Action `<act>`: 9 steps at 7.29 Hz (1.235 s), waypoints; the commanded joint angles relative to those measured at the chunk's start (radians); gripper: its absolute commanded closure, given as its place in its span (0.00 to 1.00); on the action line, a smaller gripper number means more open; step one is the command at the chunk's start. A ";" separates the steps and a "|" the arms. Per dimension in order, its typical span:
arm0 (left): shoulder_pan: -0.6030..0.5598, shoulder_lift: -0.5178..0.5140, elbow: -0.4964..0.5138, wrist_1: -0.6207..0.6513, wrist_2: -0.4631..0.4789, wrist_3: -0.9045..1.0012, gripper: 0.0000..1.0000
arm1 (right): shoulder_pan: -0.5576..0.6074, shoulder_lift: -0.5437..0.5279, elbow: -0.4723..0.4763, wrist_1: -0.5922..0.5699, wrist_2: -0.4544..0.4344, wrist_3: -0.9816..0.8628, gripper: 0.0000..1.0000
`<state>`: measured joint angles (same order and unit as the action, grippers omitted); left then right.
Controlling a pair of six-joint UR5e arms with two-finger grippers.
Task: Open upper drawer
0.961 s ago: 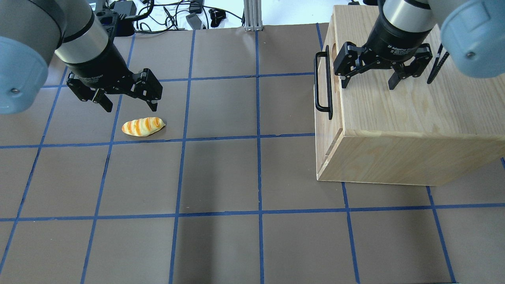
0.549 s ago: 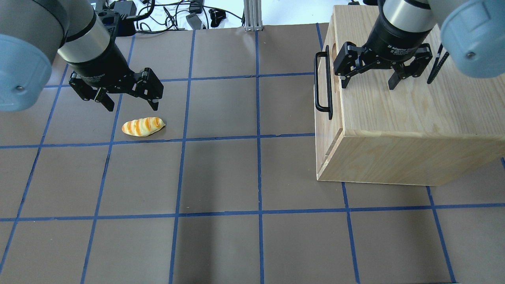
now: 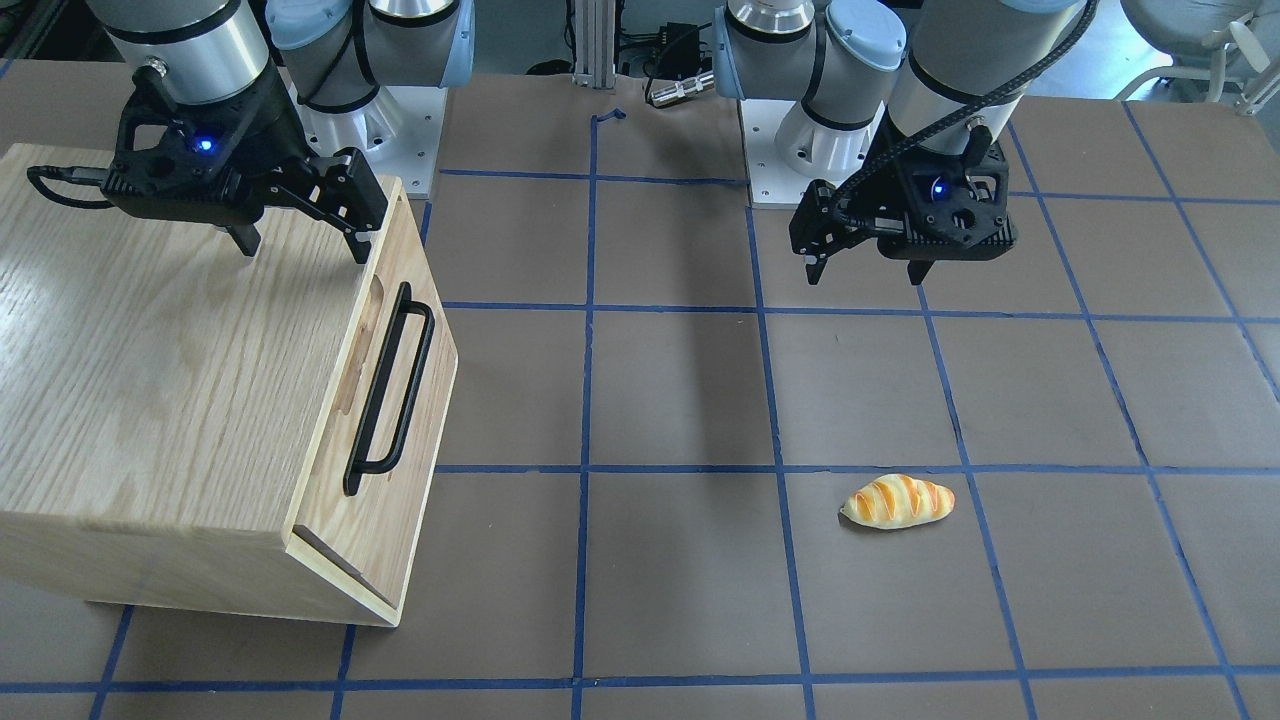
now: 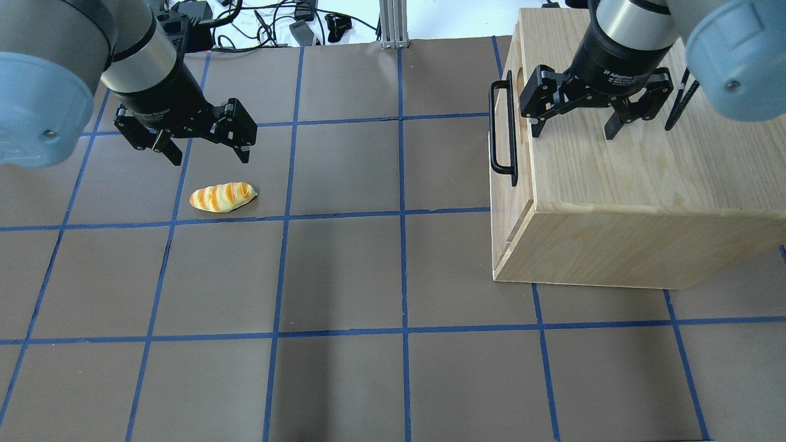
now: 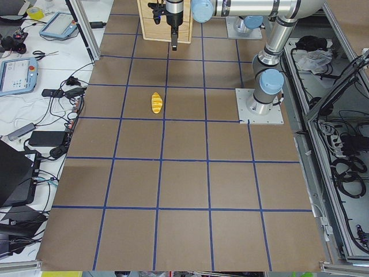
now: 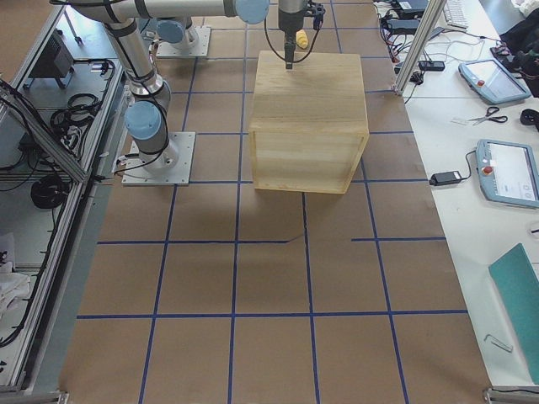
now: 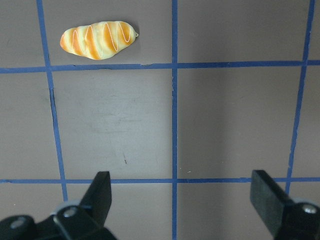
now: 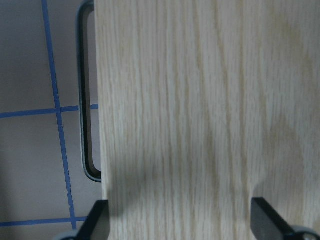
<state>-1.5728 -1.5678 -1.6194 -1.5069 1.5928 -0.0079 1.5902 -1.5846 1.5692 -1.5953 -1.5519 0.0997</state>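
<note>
The upper drawer (image 3: pixel 425 400) is a pale-wood front panel set flush in the oak cabinet casing (image 4: pixel 645 178). It has a long black bar handle (image 4: pixel 500 132) and an oblong slot (image 3: pixel 362 335) behind the bar. The handle also shows in the right wrist view (image 8: pixel 85 100). My right gripper (image 4: pixel 572 132) hovers open and empty over the cabinet top, just behind the handle edge; it also shows in the front view (image 3: pixel 302 248). My left gripper (image 4: pixel 209 158) is open and empty above the table, far from the cabinet, and shows in the front view (image 3: pixel 868 275).
A striped bread roll (image 4: pixel 222 197) lies on the brown mat just in front of my left gripper and shows in the left wrist view (image 7: pixel 97 39). Cables (image 4: pixel 264 24) and an aluminium post (image 4: pixel 393 24) lie at the table's far edge.
My left gripper has moved a little toward the table's far edge and slightly right. The right gripper and the drawer have not moved.
</note>
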 commanded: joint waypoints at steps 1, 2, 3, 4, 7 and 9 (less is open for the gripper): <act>0.004 -0.026 -0.002 0.011 -0.010 -0.025 0.00 | 0.000 0.000 0.000 0.000 0.001 0.000 0.00; -0.001 -0.046 0.002 0.023 -0.052 -0.070 0.00 | 0.000 0.000 0.000 0.000 0.000 0.000 0.00; -0.016 -0.057 0.003 0.052 -0.082 -0.089 0.00 | 0.000 0.000 0.000 0.000 0.000 0.000 0.00; -0.039 -0.072 0.003 0.110 -0.132 -0.131 0.00 | 0.000 0.000 0.000 0.000 0.000 0.000 0.00; -0.134 -0.127 0.010 0.235 -0.157 -0.155 0.00 | 0.000 0.000 0.000 0.000 0.000 0.000 0.00; -0.173 -0.172 0.010 0.351 -0.168 -0.179 0.00 | 0.000 0.000 0.000 0.000 0.001 0.000 0.00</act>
<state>-1.7191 -1.7096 -1.6099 -1.2239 1.4329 -0.1732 1.5907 -1.5846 1.5693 -1.5953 -1.5513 0.0997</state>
